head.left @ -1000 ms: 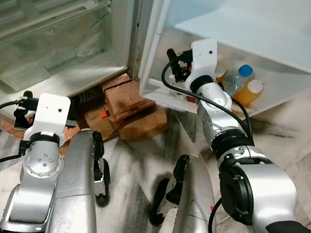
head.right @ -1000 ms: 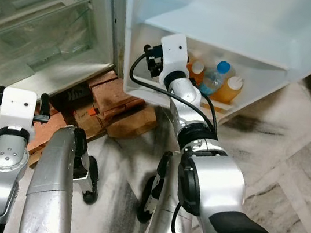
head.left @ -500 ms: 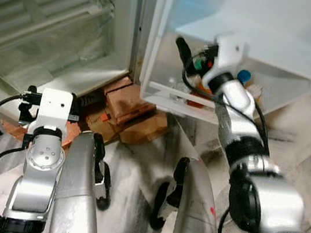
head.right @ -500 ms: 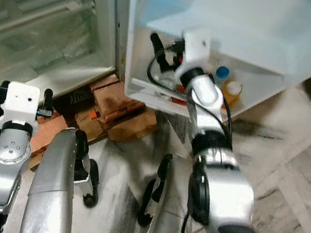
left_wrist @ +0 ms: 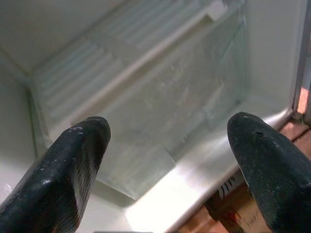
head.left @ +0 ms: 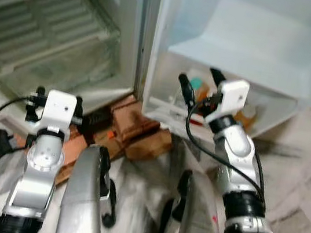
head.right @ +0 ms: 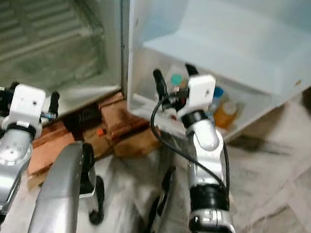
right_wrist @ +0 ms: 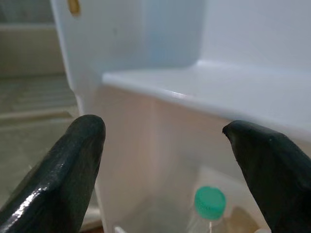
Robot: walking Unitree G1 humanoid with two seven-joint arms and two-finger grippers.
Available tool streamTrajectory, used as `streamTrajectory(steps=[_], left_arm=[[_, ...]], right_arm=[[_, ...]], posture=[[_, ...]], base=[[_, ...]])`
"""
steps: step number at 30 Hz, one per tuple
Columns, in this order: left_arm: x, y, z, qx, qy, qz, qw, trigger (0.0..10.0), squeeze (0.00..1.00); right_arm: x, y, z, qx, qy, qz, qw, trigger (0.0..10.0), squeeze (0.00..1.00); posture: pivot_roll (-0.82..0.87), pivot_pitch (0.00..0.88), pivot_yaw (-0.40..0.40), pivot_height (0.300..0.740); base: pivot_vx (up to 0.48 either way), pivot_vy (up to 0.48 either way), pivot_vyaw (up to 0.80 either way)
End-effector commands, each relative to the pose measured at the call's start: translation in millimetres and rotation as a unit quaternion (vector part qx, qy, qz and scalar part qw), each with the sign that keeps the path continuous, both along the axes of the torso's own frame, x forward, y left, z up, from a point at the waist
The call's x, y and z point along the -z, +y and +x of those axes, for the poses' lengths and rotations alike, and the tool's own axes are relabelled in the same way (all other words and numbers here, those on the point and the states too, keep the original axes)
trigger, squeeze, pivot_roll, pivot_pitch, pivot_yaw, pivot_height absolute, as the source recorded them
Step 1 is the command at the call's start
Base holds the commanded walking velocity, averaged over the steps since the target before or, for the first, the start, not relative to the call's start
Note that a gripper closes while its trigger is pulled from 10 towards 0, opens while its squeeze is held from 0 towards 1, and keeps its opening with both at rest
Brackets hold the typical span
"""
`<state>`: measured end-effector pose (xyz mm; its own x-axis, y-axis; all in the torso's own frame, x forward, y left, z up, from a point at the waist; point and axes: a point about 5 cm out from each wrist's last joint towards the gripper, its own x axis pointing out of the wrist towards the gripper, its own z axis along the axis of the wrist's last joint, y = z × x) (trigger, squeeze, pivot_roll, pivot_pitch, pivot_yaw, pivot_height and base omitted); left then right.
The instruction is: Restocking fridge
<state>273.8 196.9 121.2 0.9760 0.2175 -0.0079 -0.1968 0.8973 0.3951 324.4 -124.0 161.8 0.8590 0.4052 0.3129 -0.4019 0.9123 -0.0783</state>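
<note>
My right hand (head.left: pixel 201 83) hangs wide open and empty at the door bin (head.left: pixel 163 103), centre frame, above a green-capped bottle (right_wrist: pixel 210 203). My left hand (left_wrist: pixel 167 160), lower left, is open too.

White fridge door (head.left: pixel 256 32); green bottle cap (right_wrist: pixel 210 202) (fingers (right_wrist: pixel 73 165) black).

Your fridge compartment (head.left: pixel 54 48) lies far left, its open door (head.left: pixel 254 43) far right. Bottles (head.right: pixel 226 112) stand in the door shelf (head.left: pixel 168 109). Cardboard boxes (head.left: pixel 136 128) lie below, between them.
</note>
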Motion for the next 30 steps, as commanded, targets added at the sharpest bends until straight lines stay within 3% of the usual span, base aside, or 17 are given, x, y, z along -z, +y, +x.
streamTrajectory(steps=[1, 8, 9, 10, 18, 30], left_arm=[[4, 1.9, -2.0, 0.004, 0.006, -0.002, 1.0, 10.0, 0.0], [7, 0.6, -4.3, 0.016, 0.004, 0.0, 1.0, 10.0, 0.0], [7, 0.5, -4.3, 0.016, 0.003, 0.0, 1.0, 10.0, 0.0], [5, 1.1, -3.7, 0.013, -0.003, 0.0, 1.0, 10.0, 0.0], [3, 2.5, -3.6, 0.008, -0.014, -0.001, 1.0, 10.0, 0.0], [10, -8.7, -3.8, 0.017, -0.01, -0.012, 1.0, 10.0, 0.0]], right_arm=[[-12, -3.3, -5.1, 0.007, -0.025, -0.005, 1.0, 10.0, 1.0], [-14, -1.0, -22.6, 0.032, -0.015, 0.01, 0.999, 10.0, 1.0], [-14, -0.6, -24.8, 0.036, -0.013, 0.014, 0.999, 10.0, 0.87], [-15, 2.1, -32.3, 0.044, -0.009, 0.03, 0.999, 10.0, 0.0], [-12, 10.3, -50.7, 0.077, 0.014, 0.064, 0.995, 10.0, 0.0], [-11, 1.4, -49.1, 0.087, 0.028, 0.042, 0.995, 10.0, 0.0]], posture=[[0.02, 0.111, 0.002, 0.566], [0.02, 0.082, 0.004, 0.566], [0.02, 0.082, 0.004, 0.566], [0.03, 0.07, -0.001, 0.566], [0.02, 0.075, -0.008, 0.6], [0.0, 0.058, -0.021, 0.675]], base=[[0.0, 0.0, 0.0], [0.0, 0.0, 0.0], [0.0, 0.0, 0.0], [0.0, 0.0, 0.0], [0.0, 0.0, 0.0], [0.0, 0.0, 0.0]])
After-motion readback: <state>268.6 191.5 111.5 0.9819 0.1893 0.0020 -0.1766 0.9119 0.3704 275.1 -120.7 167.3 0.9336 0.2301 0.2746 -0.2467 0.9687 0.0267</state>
